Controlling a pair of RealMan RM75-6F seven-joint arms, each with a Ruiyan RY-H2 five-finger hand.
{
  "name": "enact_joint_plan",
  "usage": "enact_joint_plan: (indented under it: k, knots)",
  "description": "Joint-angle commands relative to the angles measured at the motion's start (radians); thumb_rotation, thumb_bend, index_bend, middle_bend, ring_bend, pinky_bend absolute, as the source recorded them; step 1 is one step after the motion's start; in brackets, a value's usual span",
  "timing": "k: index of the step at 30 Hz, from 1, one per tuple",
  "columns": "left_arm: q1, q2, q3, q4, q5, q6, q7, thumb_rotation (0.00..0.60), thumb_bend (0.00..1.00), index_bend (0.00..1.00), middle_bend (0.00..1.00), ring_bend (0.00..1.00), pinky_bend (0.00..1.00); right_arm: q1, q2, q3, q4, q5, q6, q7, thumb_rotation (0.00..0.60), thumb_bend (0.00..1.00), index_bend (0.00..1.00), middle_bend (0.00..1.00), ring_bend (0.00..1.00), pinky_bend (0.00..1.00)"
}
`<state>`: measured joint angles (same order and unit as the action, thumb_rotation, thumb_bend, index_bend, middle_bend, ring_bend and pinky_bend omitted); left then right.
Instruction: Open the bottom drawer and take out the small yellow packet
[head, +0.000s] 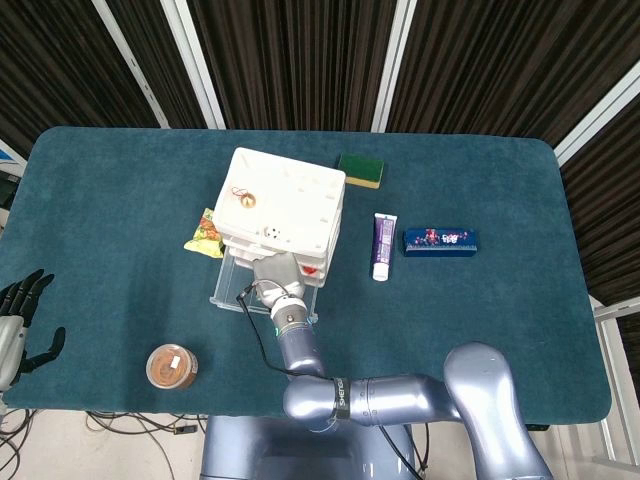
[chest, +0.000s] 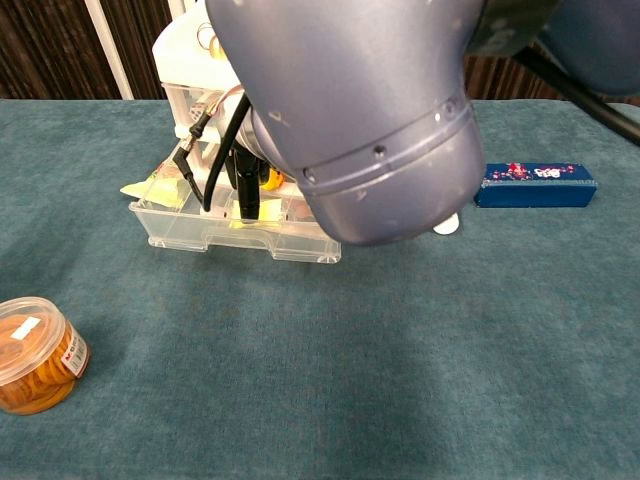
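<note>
The white drawer unit (head: 285, 200) (chest: 200, 60) stands mid-table with its clear bottom drawer (head: 228, 288) (chest: 200, 235) pulled out toward me. My right arm reaches in from the near edge. Its wrist covers the drawer's right part in the head view. In the chest view my right hand (chest: 246, 190) points its dark fingers down into the drawer, beside a patch of yellow packet (chest: 240, 222). The arm hides whether the fingers hold it. My left hand (head: 20, 320) hovers at the table's far left edge, fingers apart and holding nothing.
A yellow-green snack bag (head: 205, 233) (chest: 150, 182) lies against the unit's left side. A round tub of orange contents (head: 171, 366) (chest: 30, 350) sits near left. Right of the unit lie a green sponge (head: 359, 170), a purple tube (head: 383, 245) and a blue box (head: 440, 242) (chest: 535, 185).
</note>
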<state>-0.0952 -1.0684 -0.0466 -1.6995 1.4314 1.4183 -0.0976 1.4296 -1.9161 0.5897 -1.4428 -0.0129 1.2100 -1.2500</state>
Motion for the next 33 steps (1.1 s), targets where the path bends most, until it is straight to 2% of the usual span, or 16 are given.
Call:
enact_joint_plan:
  k: [1,10,19,33]
  knots:
    - [0.0,0.0,0.0,-0.001,-0.001,0.0,0.0,0.6,0.44,0.07,0.02,0.0,0.0,0.008,0.004,0.003,0.005,0.015,-0.006,-0.003,0.6,0.12,0.35,1.0,1.0,1.0]
    - [0.0,0.002,0.0,-0.001,-0.003,-0.003,0.0,0.6,0.44,0.07,0.02,0.0,0.0,0.025,-0.002,-0.014,0.024,0.027,-0.008,0.0,0.6,0.12,0.35,1.0,1.0,1.0]
    - [0.0,0.003,0.001,-0.001,-0.003,-0.004,-0.001,0.6,0.44,0.08,0.02,0.0,0.0,0.031,-0.022,-0.044,0.026,-0.01,0.01,0.02,0.6,0.12,0.38,1.0,1.0,1.0]
    - [-0.001,0.006,0.002,-0.003,-0.005,-0.008,-0.002,0.6,0.44,0.09,0.02,0.0,0.0,0.044,-0.033,-0.041,0.069,0.007,-0.005,0.007,0.6,0.12,0.41,1.0,1.0,1.0]
